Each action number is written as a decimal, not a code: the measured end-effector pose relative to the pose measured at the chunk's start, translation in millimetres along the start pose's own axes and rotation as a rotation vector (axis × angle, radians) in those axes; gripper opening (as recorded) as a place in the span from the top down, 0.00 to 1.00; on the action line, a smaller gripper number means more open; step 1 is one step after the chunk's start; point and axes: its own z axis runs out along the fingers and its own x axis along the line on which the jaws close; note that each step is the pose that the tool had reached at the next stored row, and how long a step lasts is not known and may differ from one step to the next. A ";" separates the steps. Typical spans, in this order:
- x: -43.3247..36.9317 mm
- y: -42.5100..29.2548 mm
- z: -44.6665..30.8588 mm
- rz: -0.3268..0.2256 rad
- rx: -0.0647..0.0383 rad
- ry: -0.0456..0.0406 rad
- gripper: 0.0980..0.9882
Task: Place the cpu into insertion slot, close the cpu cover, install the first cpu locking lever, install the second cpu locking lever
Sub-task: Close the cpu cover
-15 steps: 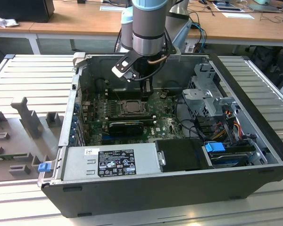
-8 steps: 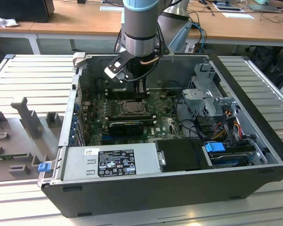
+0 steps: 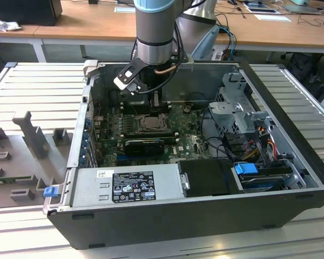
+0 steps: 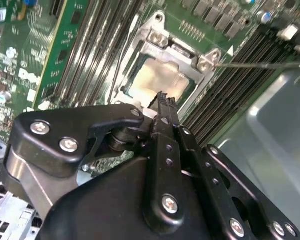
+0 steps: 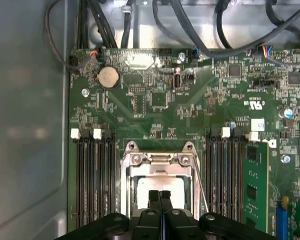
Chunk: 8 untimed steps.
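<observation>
- Silver-grey cpu (image 5: 172, 187) sits in the insertion slot (image 5: 132, 195) on the green motherboard (image 5: 155, 110).
- Metal cpu cover (image 5: 157, 161) lies flat, framing it.
- Black gripper (image 5: 159, 194) hangs just above the cpu, fingers pressed together, holding nothing.

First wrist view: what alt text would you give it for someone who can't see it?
A black gripper, its fingers pressed together, hangs just over the pale silver cpu, which sits inside the cpu cover that appears to lie flat around it. A green circuit board and rows of black memory slots surround them.
</observation>
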 end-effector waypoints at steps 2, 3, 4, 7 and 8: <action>0.0 -3.2 -0.2 0.000 0.000 -0.0001 0.99; 0.0 -3.8 -0.2 0.000 0.000 0.0000 0.99; 0.0 -4.0 -0.2 0.000 0.000 -0.0001 0.99; 0.0 -5.1 -0.3 0.000 0.000 -0.0001 0.99; 0.0 -5.6 -0.3 0.000 0.000 -0.0002 0.99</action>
